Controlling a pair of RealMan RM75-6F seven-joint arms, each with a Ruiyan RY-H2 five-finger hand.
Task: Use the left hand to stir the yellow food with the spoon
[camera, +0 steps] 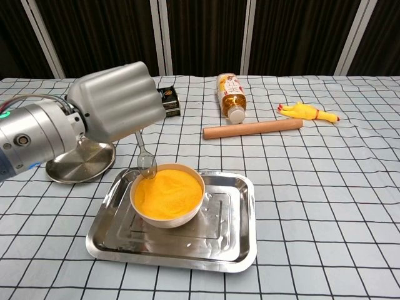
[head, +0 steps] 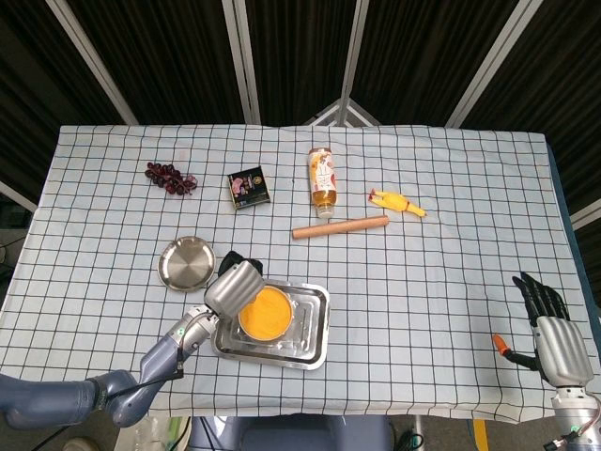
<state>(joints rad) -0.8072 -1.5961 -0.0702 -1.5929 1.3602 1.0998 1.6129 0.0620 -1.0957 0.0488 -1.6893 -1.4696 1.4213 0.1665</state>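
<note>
While left hand (camera: pixel 115 100) grips spoon (camera: pixel 145 160) | its tip hangs just over the left rim of bowl (camera: pixel 167 215) | food (camera: pixel 169 192) lies below-right | right hand (head: pixel 554 329) released, far off.

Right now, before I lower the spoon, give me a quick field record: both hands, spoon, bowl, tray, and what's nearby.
left hand: holds the spoon, above the bowl's left rim
spoon: bowl end down, at the food's left edge
bowl: yellow food inside, sits in the tray
tray: steel, flat on the cloth
small plate: left of the tray
rolling pin: behind the tray
right hand: at the table's right edge, holding nothing
</note>
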